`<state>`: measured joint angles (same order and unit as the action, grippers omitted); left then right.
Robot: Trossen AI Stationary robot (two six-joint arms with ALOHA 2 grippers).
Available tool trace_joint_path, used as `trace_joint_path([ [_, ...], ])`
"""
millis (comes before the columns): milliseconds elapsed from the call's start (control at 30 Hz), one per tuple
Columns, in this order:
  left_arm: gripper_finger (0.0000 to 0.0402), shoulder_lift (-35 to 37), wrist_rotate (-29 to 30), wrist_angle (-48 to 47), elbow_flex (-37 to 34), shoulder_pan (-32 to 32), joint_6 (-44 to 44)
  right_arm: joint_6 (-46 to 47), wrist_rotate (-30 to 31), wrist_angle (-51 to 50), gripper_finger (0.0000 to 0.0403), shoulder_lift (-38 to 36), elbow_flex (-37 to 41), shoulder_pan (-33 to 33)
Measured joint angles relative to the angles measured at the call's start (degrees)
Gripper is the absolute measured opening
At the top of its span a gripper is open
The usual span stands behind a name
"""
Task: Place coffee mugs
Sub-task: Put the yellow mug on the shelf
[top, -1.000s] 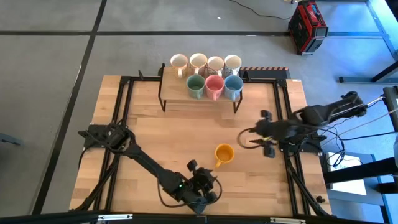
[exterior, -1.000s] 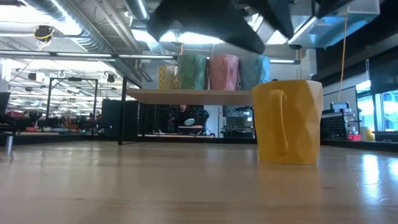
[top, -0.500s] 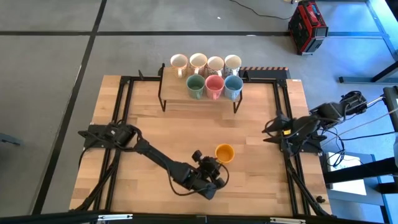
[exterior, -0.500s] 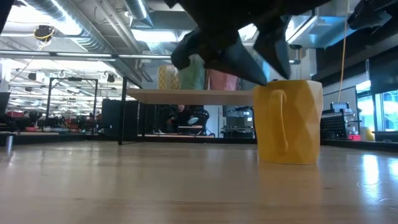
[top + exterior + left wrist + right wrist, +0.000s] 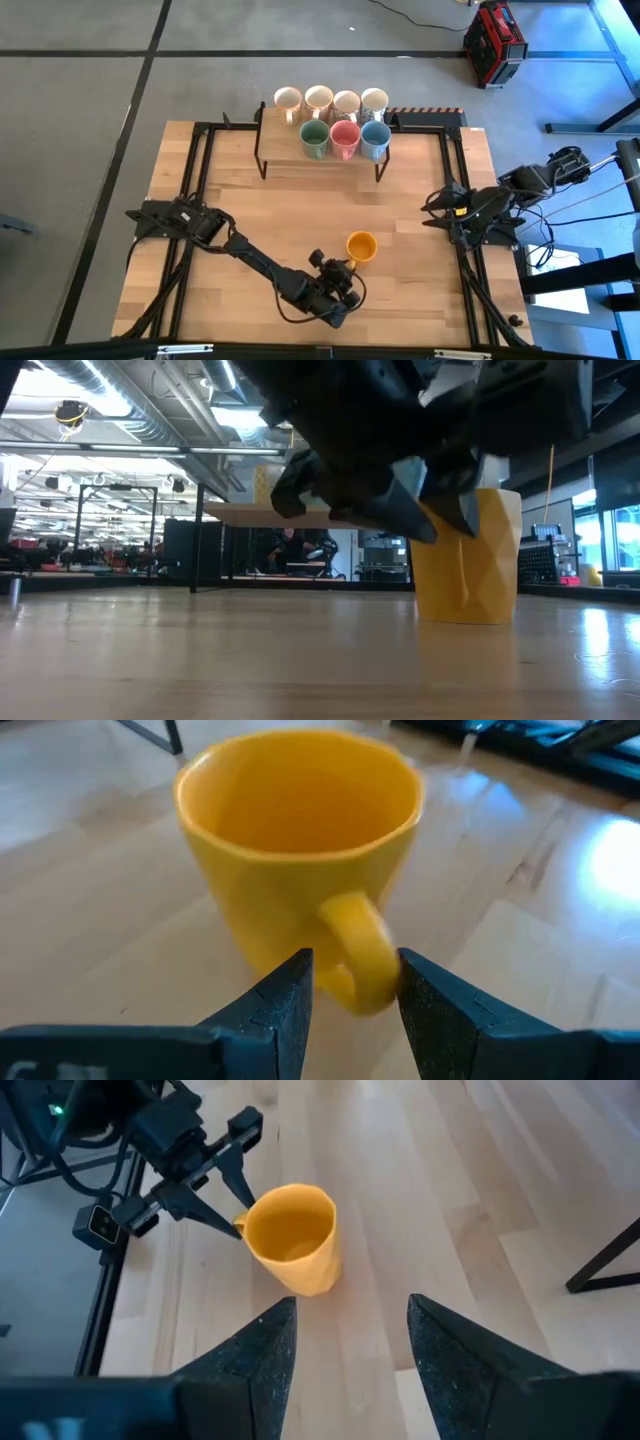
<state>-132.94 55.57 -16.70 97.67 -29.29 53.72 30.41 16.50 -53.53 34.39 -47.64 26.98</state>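
my left gripper fingers apart around yellow mug handle; mug upright, handle toward gripper; right gripper apart, idle.

Within the last second the left tool closes in on the orange-yellow mug until its open fingers straddle the handle. The right tool draws back toward the counter's right edge.

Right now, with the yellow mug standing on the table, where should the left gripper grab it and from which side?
Probably by the handle. The yellow mug stands upright with its handle turned toward the left gripper, whose open fingers already sit on either side of the loop. Coming in level from that handle side, low over the table, looks simplest. The right gripper waits open, farther off.
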Motion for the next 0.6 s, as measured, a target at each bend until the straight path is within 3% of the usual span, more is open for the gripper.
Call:
trace_joint_path([
  [233, 0.0120, 0.0, 0.6, -0.4, 0.0, 1.4, -0.1, 0.9, 0.7, 0.1, 0.0179, 0.0, 0.0, 0.0],
  [433, 0.0042, 0.0, -2.4, -0.4, 0.0, 1.9, -0.4, 0.9, 0.6, 0.0, 0.0179, 0.0, 0.0, 0.0],
  [600, 0.0041, 0.1, -1.8, -0.1, 0.0, 1.8, -0.1, 0.7, 0.6, -0.2, 0.0179, 0.0, 0.0, 0.0],
])
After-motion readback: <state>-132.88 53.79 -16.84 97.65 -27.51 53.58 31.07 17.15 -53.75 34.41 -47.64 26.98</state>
